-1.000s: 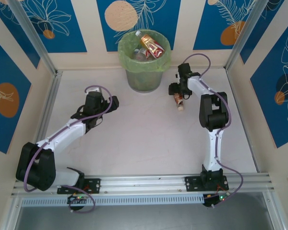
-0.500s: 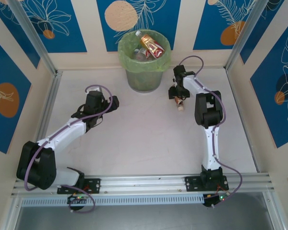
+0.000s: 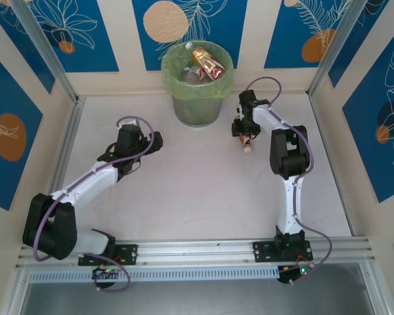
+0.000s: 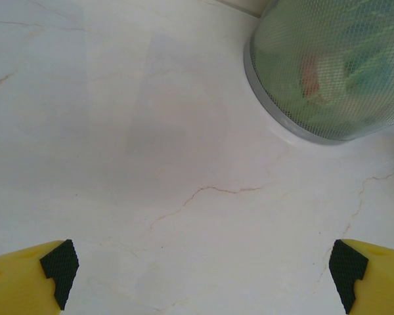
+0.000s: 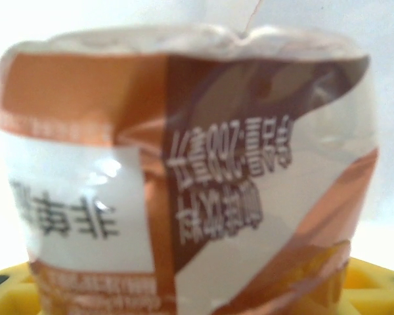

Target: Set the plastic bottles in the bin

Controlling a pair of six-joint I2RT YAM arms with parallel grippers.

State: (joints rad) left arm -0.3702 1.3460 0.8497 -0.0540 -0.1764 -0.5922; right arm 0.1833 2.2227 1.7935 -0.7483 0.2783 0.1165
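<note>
Your right tool (image 3: 243, 131) straddled a bottle (image 5: 184, 177) with a brown-and-white label, on the surface (image 3: 184, 190) near the bin (image 3: 197, 108), to its right. Whether the jaws had clamped it could not be told. Your left tool (image 4: 203, 279) stood wide apart, holding nothing, well above the surface beside the bin's mesh wall. Other bottles (image 3: 207, 62) lay inside the bin.

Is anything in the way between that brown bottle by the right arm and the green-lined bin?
Nothing visible. Only bare table lies between the brown-labelled bottle and the bin. Other bottles already lie in its mouth, though room seems left.
</note>
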